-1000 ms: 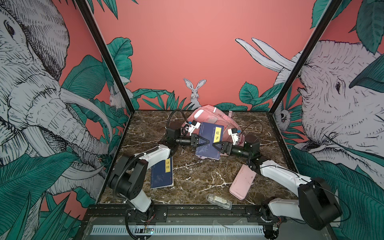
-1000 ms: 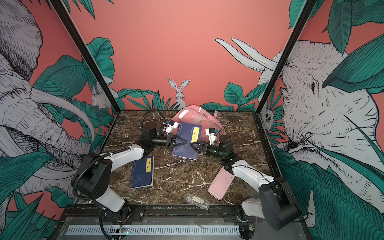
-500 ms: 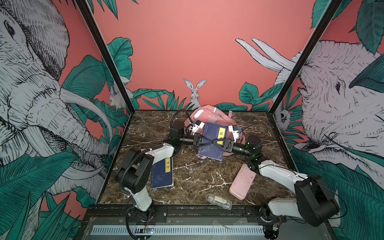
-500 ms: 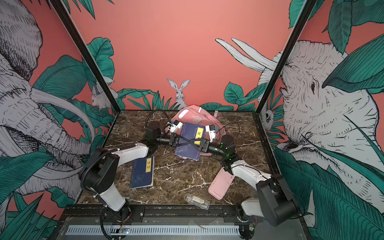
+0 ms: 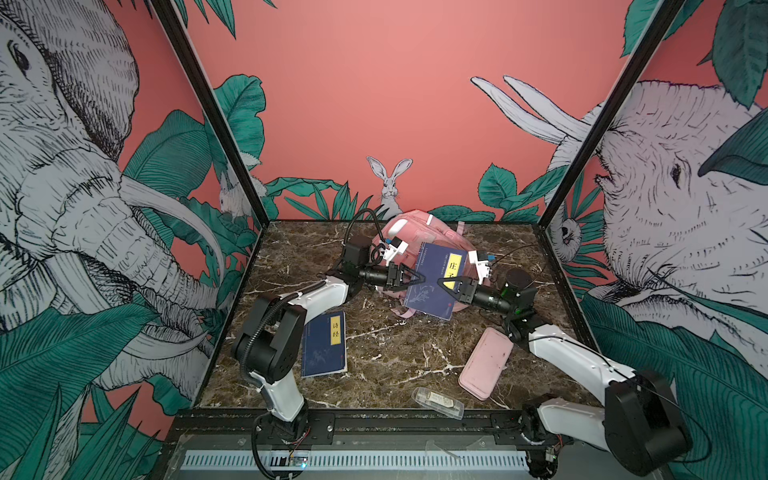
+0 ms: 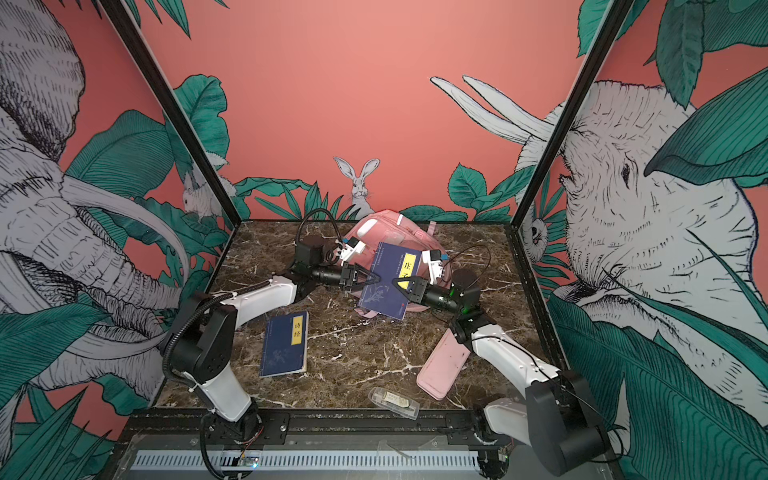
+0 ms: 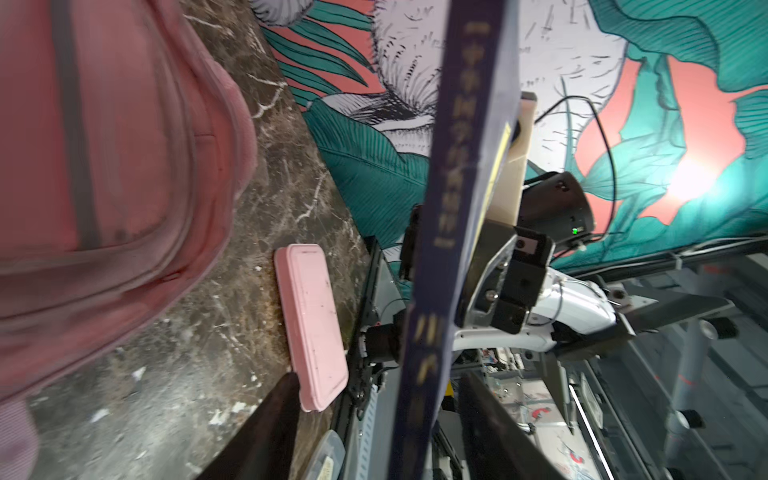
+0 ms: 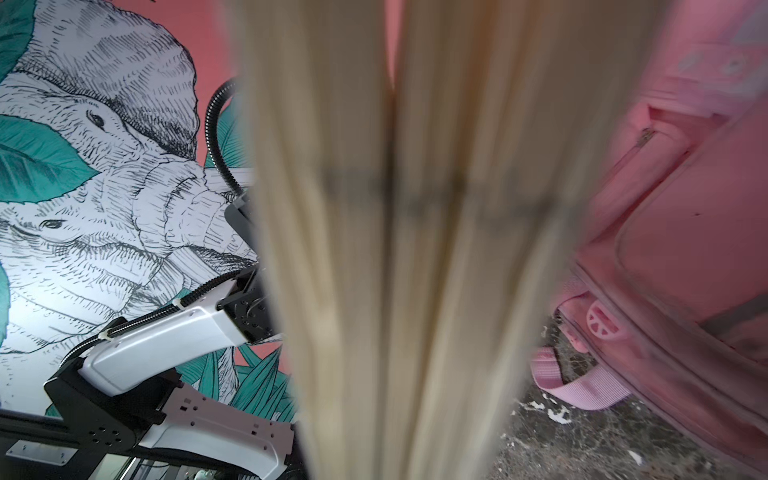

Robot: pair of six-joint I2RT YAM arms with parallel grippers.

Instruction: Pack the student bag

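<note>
Only the right gripper [image 5: 449,287] holds the blue book [image 5: 430,266]. It is squeezed tight on the page edge, and in the right wrist view the pale pages fill the middle, all blurry. The left gripper [image 5: 415,279] is spread wide. In the left wrist view its dark fingers [image 7: 266,428] stand on each side of the book's spine, with gaps showing. The book is tilted and stands just in front of the bag [image 5: 440,235]. I cannot tell if its low corner touches anything. Its yellow label starts with 庄, and the next sign is partly hidden by the right gripper. There is gold writing down the spine, but it is too blurry to read. The pink bag lies at the back middle of the tabletop [image 5: 395,353], close to the wall with the rabbit. A second book [image 5: 324,345] lies flat near the left arm, and its yellow label reads 诗经. A pink pencil case [image 5: 486,361] lies flat near the right arm. A small clear box [image 5: 438,402] sits by the front edge, and the words on its label are too small to read.
</note>
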